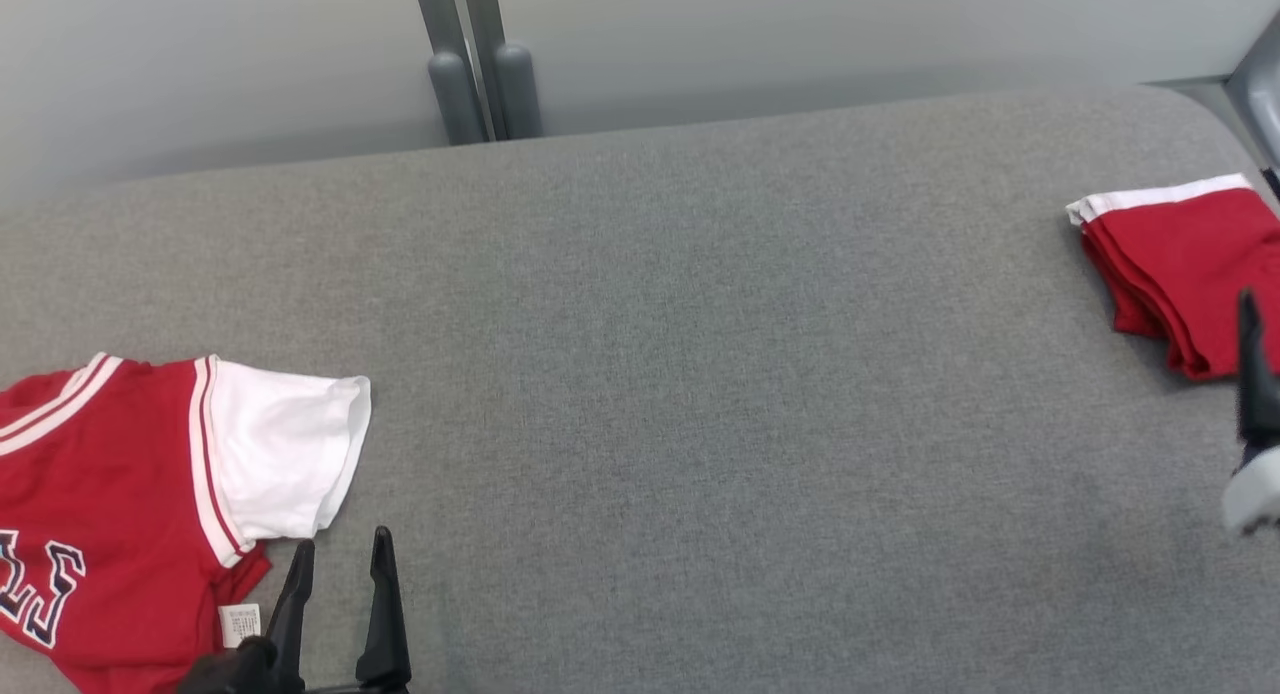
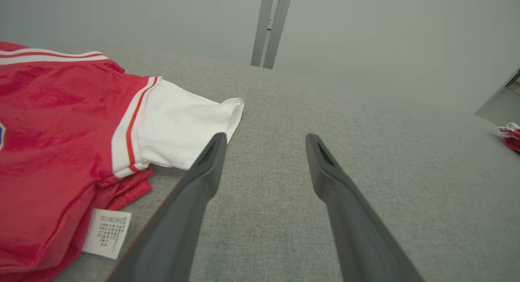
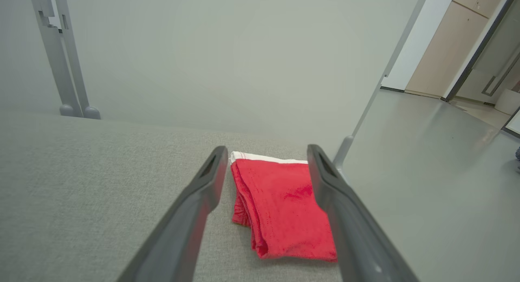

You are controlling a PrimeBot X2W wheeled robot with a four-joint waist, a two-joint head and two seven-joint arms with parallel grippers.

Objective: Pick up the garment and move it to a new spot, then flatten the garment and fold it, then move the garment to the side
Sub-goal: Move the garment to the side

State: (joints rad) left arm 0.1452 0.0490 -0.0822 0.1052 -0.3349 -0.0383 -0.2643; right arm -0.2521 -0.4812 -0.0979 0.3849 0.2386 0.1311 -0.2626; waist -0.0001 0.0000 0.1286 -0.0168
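**Grey counter, red clothes at both ends**

Grey fabric covers the counter [image 1: 700,374], which runs up to a pale wall [image 1: 800,34] where two grey posts [image 1: 480,74] stand at the far edge. The folded red garment [image 1: 1170,264], with a white band along its far side, lies flat at the counter's right edge near the far right corner. The right tool [image 3: 267,148] hangs above its near side with jaws spread wide, released and gripping nothing. At the near left corner a red jersey [image 1: 110,494] lies spread out, its white sleeve [image 1: 280,454] pointing toward the middle and a small white label [image 1: 240,624] showing at its hem. The left tool [image 1: 342,540] sits just beside that sleeve over bare fabric, jaws apart, also released and empty.
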